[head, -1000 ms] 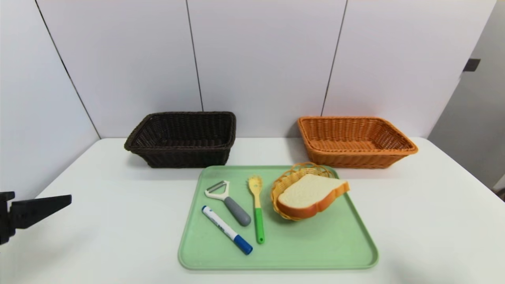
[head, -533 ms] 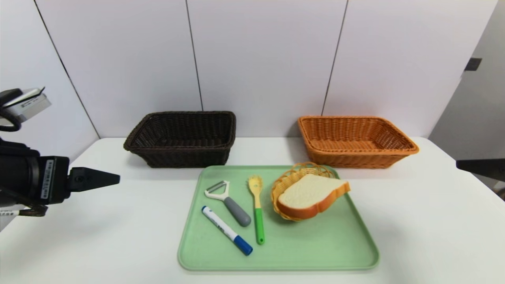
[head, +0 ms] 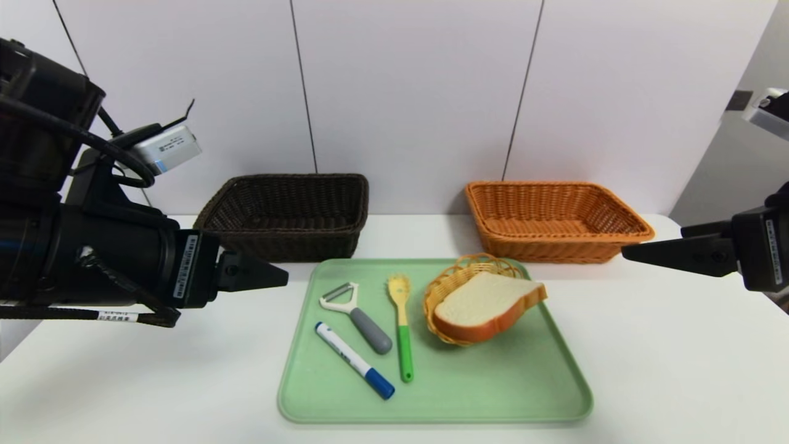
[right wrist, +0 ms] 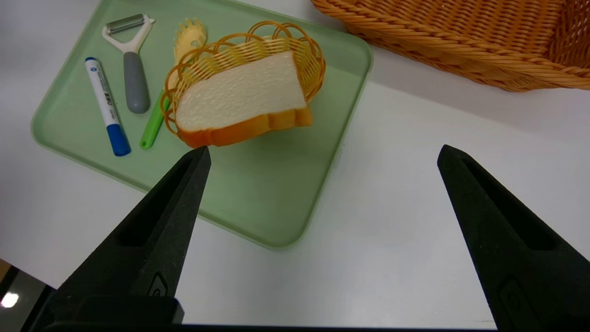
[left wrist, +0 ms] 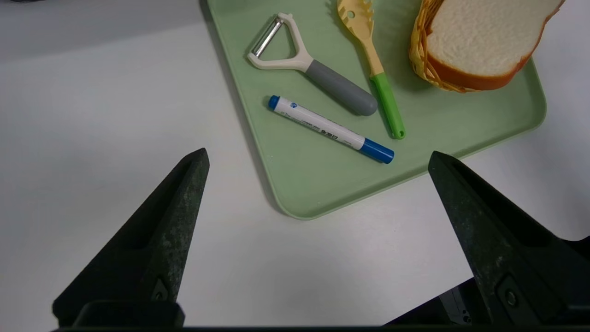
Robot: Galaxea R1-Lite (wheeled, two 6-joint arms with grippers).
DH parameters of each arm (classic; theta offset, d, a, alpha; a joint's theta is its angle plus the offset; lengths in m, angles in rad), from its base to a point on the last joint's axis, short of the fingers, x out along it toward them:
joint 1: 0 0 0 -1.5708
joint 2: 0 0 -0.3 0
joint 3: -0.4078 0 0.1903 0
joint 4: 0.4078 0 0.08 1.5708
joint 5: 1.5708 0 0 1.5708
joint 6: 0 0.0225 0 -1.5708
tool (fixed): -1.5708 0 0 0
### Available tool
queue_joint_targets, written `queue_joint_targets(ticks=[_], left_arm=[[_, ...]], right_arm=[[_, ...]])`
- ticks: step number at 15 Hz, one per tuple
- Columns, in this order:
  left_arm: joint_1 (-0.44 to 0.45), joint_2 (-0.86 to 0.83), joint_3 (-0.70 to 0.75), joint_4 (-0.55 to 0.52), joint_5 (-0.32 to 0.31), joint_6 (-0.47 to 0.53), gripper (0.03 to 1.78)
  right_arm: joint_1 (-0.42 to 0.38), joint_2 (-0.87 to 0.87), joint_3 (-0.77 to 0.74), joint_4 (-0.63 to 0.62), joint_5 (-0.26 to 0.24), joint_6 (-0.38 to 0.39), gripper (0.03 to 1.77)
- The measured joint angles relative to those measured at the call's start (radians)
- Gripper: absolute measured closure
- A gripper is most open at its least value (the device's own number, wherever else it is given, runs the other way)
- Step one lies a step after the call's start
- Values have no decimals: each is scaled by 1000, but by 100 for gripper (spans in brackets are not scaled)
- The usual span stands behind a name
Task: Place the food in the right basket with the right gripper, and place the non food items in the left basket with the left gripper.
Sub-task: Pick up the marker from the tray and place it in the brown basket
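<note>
A slice of bread (head: 484,303) lies tilted in a small yellow wicker dish (head: 453,277) on the green tray (head: 493,388). On the tray's left part lie a peeler (head: 357,311), a yellow-green spaghetti spoon (head: 402,330) and a blue-capped marker (head: 354,359). The dark brown left basket (head: 286,216) and the orange right basket (head: 555,219) stand behind the tray. My left gripper (head: 280,275) hovers open, left of the tray. My right gripper (head: 629,253) hovers open at the right, in front of the orange basket. Both hold nothing.
The white table (head: 666,357) ends at a white panelled wall just behind the baskets. Bare table lies on both sides of the tray and along its front edge (left wrist: 322,258).
Both arms have swung in over the table: the left gripper moved from the far left edge toward the tray, and the right gripper came into view from the right.
</note>
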Motion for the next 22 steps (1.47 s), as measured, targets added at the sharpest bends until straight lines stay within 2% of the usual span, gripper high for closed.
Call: queue_joint_targets(ticks=[8,10,14,17,19,20,22], left_arm=[[-55,41,-10,-8,1,-7,12],[-81,72,-32,-4,8,-53,12],[-130,171,-92,8,65,-181,12],[-174,230,-99,4,102,-191,12],[-180,248,-101,11,103,-163,12],[-180,251,-102,24,103,-115,12],[-171,254,-102,51,98,47,12]], right_arm=[[11,30,-6,-3,-5,44,10],[12,45,-6,-5,-4,57,10],[13,77,0,-7,-2,89,10],[13,84,2,-11,0,90,10],[13,86,5,-21,0,90,10],[13,86,9,-21,0,91,10],[20,84,20,-26,0,91,10]])
